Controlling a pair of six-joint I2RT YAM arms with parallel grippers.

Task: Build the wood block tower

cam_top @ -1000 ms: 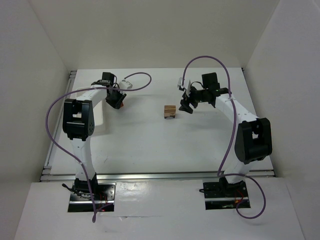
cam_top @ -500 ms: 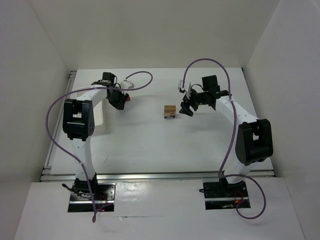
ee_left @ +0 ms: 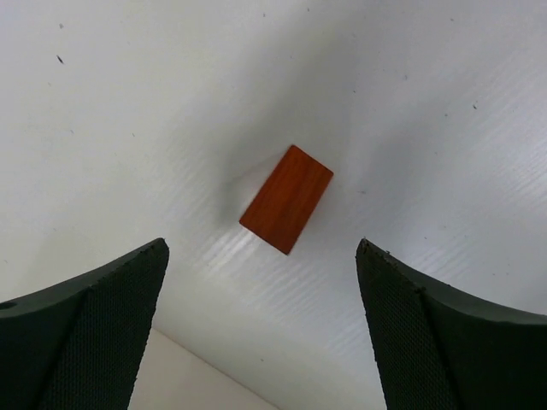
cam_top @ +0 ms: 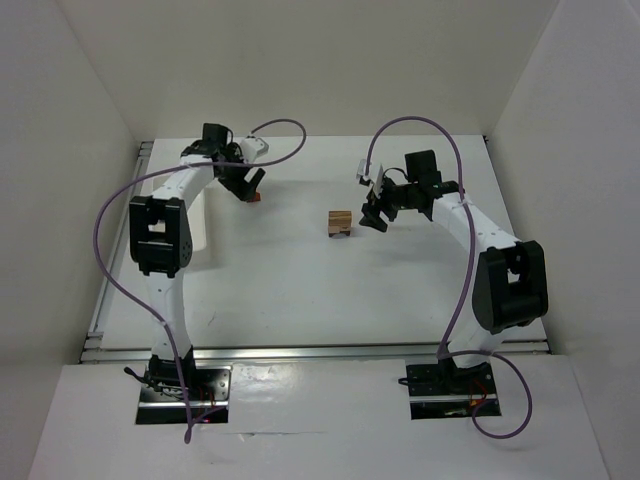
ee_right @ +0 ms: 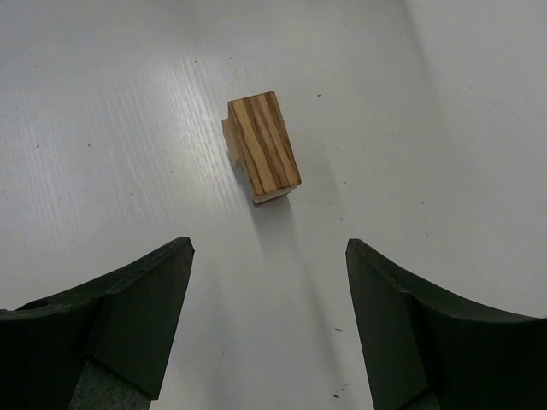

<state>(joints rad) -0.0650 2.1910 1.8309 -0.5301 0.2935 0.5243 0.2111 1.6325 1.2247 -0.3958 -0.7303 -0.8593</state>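
L gripper: jaws wide apart, nothing held. Orange-red block lies on tabletop below it, between the fingers, touching neither; far-left area, nr far edge. R gripper: jaws apart, empty, just right of partial tower. Tower stands abt mid tabletop, toward far edge. Top piece is a striped tan/brown block; a lighter piece shows under it in R wrist view, lower parts unclear. White tray by left edge, partly hidden by L arm.
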